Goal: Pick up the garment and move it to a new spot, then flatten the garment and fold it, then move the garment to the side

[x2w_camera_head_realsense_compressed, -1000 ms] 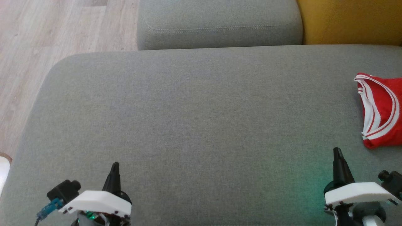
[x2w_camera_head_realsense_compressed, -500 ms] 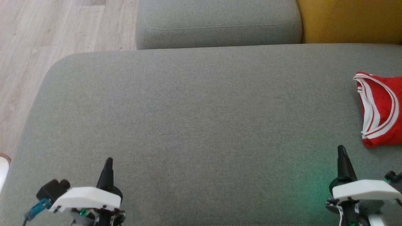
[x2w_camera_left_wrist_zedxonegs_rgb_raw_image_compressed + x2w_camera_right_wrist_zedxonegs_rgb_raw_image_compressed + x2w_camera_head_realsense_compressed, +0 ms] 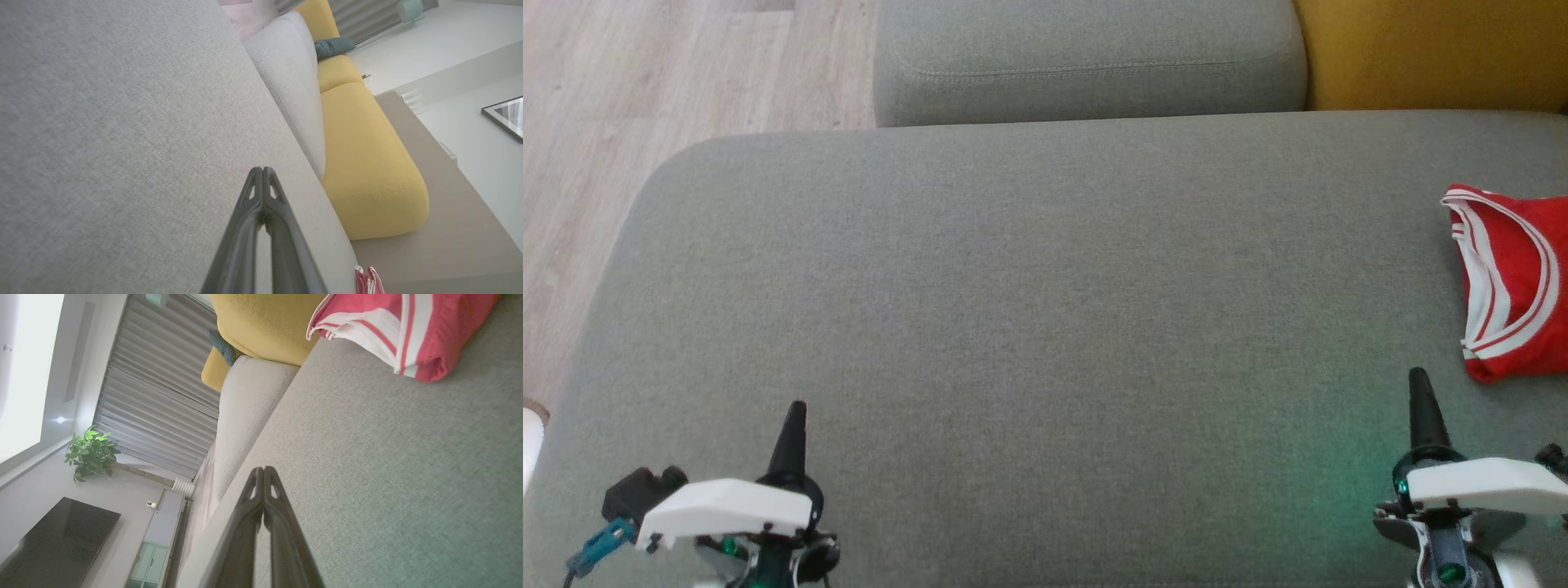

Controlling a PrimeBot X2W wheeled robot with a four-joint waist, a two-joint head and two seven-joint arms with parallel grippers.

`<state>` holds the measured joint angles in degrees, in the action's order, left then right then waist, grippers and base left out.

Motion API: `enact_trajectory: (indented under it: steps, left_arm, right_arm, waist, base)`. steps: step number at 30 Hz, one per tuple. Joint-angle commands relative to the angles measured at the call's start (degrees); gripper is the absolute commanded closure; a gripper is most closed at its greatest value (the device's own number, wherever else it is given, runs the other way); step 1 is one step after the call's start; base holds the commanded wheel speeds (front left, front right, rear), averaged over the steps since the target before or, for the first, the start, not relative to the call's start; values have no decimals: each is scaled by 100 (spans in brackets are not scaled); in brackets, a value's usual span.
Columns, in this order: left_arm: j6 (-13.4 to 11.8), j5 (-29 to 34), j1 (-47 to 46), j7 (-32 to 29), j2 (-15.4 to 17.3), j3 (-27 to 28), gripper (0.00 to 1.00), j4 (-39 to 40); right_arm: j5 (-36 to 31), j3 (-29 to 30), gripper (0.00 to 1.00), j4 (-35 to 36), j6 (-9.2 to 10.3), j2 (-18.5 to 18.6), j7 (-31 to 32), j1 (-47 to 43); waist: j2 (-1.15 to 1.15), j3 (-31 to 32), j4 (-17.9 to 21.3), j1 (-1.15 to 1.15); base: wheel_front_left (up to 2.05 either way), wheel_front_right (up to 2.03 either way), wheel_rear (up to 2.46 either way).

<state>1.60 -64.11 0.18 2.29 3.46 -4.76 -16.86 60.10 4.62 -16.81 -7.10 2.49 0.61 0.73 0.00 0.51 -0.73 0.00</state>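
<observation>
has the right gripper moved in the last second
Yes. The right gripper has edged rightward and a little forward, nearer the near corner of the red garment, which stays put on the grey sofa seat.

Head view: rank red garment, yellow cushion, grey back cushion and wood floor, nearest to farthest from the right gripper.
1. Red garment, just ahead-right of the right gripper.
2. Yellow cushion, far right.
3. Grey back cushion, far centre.
4. Wood floor, far left.
</observation>
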Motion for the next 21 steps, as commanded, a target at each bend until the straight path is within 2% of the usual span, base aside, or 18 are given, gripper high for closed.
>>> enact_trajectory:
  steps: [1, 21]
  left_arm:
    - [61, -149, -357, -38, 43, 196, 100, 205]
    - [306, -1421, -482, -387, 33, 578, 100, 242]
  right_arm:
    - [176, -30, 100, 217, -25, 27, 47, 300]
    - [1580, 72, 100, 246, -31, 33, 298, 414]
  waist:
    - [0, -2, 2, 0]
    - [0, -33, 35, 0]
  base:
    - [0, 0, 0]
    - [0, 0, 0]
